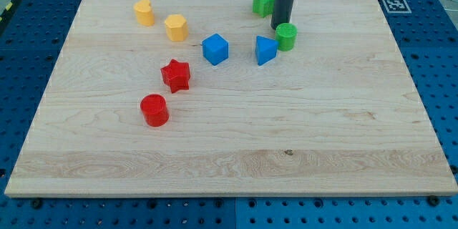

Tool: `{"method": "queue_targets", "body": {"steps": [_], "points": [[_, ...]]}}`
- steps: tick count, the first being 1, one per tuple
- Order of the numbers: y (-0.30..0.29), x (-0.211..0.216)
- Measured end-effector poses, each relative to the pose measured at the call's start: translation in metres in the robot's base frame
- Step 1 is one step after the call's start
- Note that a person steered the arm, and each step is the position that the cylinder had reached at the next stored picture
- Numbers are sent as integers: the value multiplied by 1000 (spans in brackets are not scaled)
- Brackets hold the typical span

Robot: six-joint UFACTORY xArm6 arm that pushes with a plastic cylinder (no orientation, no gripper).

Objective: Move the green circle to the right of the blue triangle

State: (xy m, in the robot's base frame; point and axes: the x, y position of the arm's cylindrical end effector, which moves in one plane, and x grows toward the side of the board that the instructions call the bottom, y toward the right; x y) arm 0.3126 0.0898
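Observation:
The green circle (287, 36) is a short green cylinder on the wooden board (229, 150), just right of the blue triangle (265, 49) and slightly above it, almost touching. My tip (278, 28) comes down from the view's top as a dark rod. It stands at the green circle's upper left edge, touching or nearly touching it, and just above the blue triangle.
A second green block (262, 3) sits behind the rod near the top edge. A blue cube (215, 49) lies left of the triangle. A red star (175, 76), a red cylinder (154, 109) and two yellow blocks (144, 12) (175, 26) lie further left.

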Motion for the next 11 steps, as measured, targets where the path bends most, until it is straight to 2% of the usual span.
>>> {"method": "queue_targets", "body": {"steps": [1,2,6,9,10,11], "points": [[-40,-3],[-43,7],[62,22],[61,53],[61,33],[67,34]]}}
